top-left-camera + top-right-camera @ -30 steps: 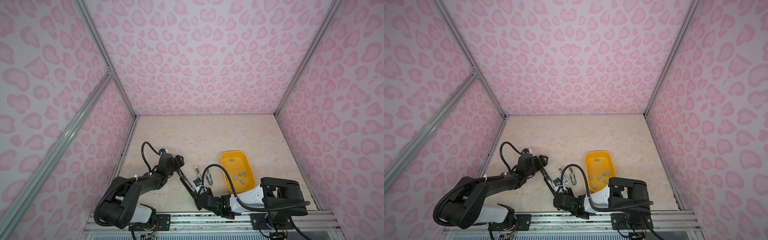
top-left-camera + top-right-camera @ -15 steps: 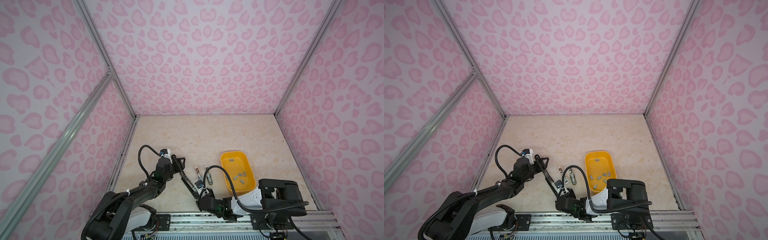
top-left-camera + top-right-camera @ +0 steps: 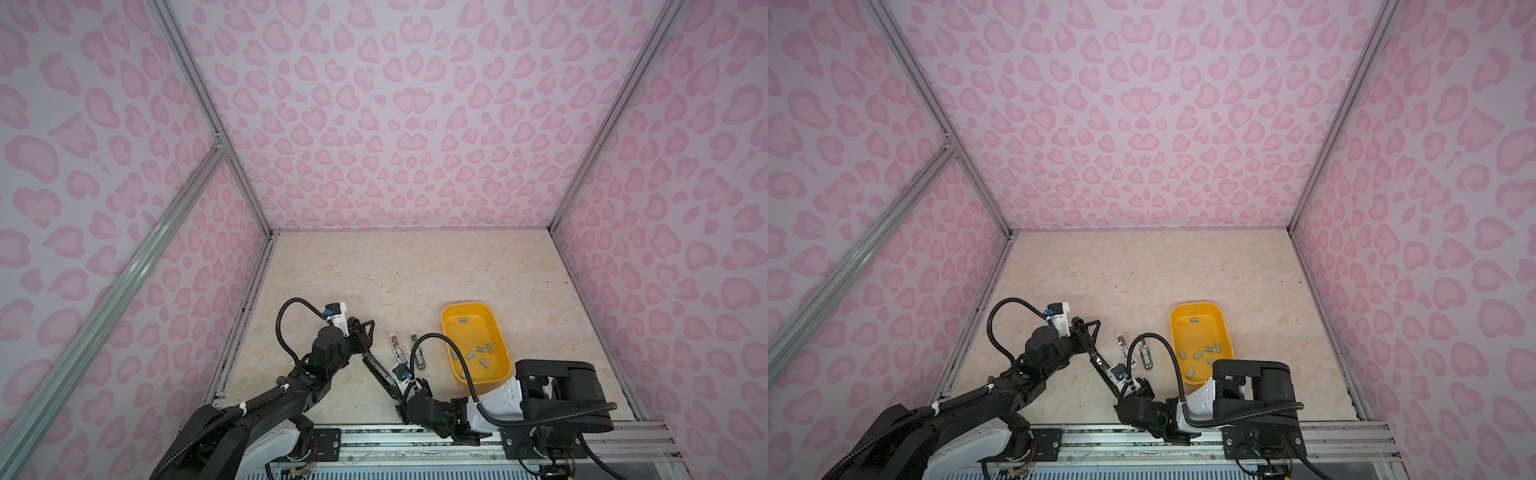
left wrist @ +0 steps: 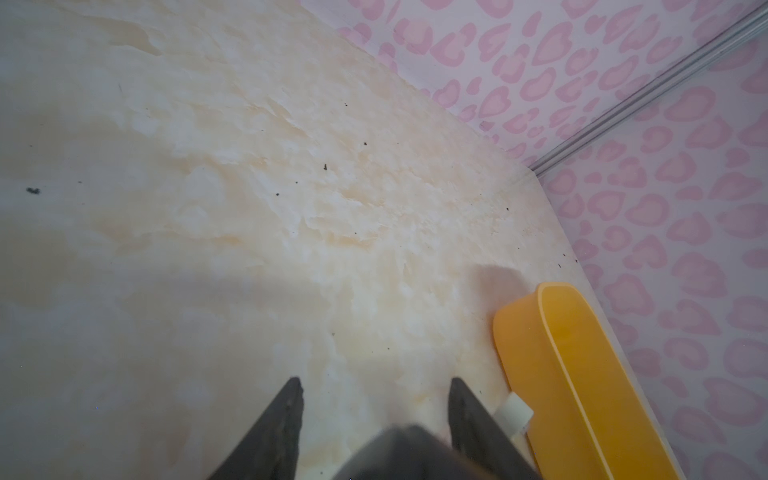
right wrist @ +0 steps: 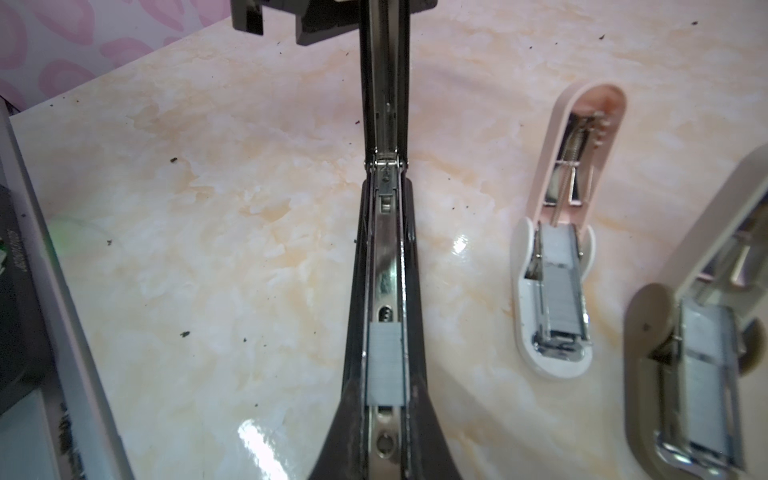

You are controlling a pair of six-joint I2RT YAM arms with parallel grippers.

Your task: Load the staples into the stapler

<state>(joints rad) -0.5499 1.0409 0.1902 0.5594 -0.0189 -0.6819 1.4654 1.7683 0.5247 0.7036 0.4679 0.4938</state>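
A long black stapler (image 3: 380, 370) (image 3: 1102, 365) is open, its lid raised, near the front edge. A grey strip of staples (image 5: 384, 363) sits in its metal channel. My right gripper (image 5: 384, 419) (image 3: 402, 390) is shut on the channel end of the stapler. My left gripper (image 4: 376, 380) (image 3: 365, 330) (image 3: 1090, 328) hovers at the far end of the stapler's lid with its fingertips apart. A dark blurred shape sits low between them, and I cannot tell whether it touches them. More staples (image 3: 478, 353) (image 3: 1200, 355) lie loose in the yellow tray (image 3: 467, 307) (image 3: 1192, 305).
Two small staplers lie open between the black stapler and the tray, a pink one (image 5: 557, 249) (image 3: 397, 349) and a beige one (image 5: 698, 332) (image 3: 417, 355), each with staples inside. The tray's rim (image 4: 552, 353) shows beside my left gripper. Pink patterned walls enclose the table.
My left gripper's jaws have narrowed and the gripper has moved higher. The right gripper and the black stapler have barely moved.
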